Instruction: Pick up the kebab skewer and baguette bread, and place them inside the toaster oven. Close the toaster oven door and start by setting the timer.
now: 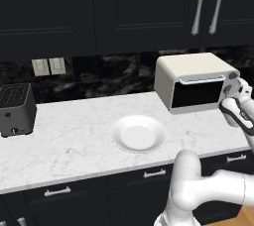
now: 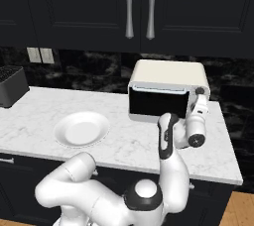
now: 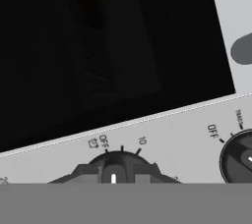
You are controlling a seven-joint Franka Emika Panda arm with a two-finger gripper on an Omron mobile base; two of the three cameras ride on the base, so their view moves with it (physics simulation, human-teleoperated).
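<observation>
Knobs are what matter now: we have our two-finger gripper [image 2: 201, 102] pressed up to the right-hand control panel of the cream-white boxy toaster oven [image 1: 191, 69], jaws apart with one finger on each side of the timer knob's raised grip. In the hand view a dark round timer knob [image 3: 117, 168] with a pale pointer mark sits dead ahead at the bottom, its dial printed with OFF and 10, and a second dark knob [image 3: 239, 158] lies off to one side on the same panel; the camera is rolled, so we cannot say from it alone which knob is upper. Our judgement is that the timer knob lies straight along the gripper's approach, between the fingertips, and the coming move is a twist about that axis. The dark glass toaster oven door [image 2: 158, 102] with its pale handle bar [image 1: 201, 78] along the top edge stands shut, just beside the gripper toward the oven's left. We cannot see through the glass, so the skewer and bread are presumably inside, not confirmed. Behind us the white round plate [image 1: 139, 134] sits bare on the pale marble counter [image 1: 74, 141], well apart, and the black slot toaster [image 1: 16, 108] is far left. The counter's right end is near, though a twist needs little room.
</observation>
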